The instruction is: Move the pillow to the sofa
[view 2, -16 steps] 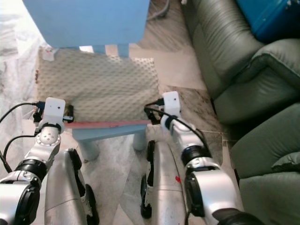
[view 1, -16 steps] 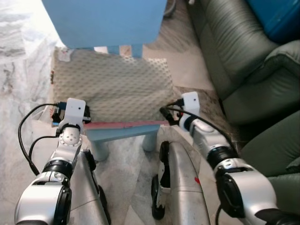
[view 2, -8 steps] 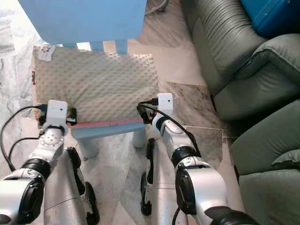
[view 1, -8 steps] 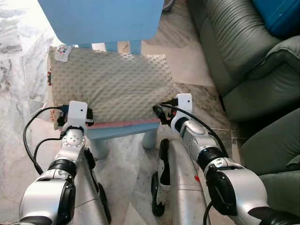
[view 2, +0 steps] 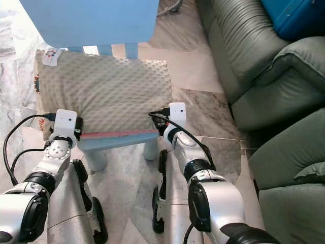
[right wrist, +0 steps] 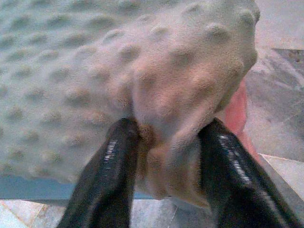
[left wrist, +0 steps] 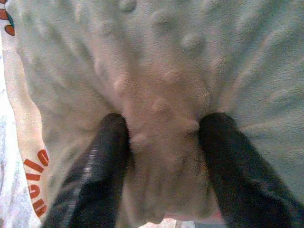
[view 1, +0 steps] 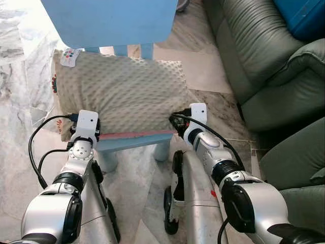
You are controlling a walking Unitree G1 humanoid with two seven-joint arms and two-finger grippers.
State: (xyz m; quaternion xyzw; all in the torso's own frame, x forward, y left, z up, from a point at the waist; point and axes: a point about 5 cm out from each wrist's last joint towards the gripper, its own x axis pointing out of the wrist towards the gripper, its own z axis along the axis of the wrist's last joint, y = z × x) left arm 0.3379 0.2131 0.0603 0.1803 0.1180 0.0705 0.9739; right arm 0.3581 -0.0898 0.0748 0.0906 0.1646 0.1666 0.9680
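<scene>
- While we look down past our two arms, the green leather sofa (view 1: 264, 66) is the largest thing before us, running along our right side, with a blue thing (view 1: 304, 18) lying on its far part.
- We see marble floor (view 1: 20, 168) on our left and under our legs, and a paler slab of floor (view 1: 203, 68) between the pillow and the sofa.
- At the far edge a blue panel (view 1: 109, 23) stands over the pillow's far side; it is the back of the chair the pillow lies on.
- We have the pillow (view 1: 119, 94), grey-beige with a bumpy dotted cover, lying across the seat of a small blue chair (view 1: 134, 143) right in front of us, well apart from the sofa. A red strip shows along its near edge, and a small printed tag (view 1: 69, 57) sits at its far left corner.
- Our left claw (left wrist: 164, 137) is clamped on the pillow's near left corner; both black fingers (left wrist: 102, 161) press into the cover and bunch a fold of it between them.
- Our right claw (right wrist: 168, 142) is clamped on the near right corner in the same way, its fingers (right wrist: 116, 161) squeezing a lump of the cover, with the seat's blue edge just below.
</scene>
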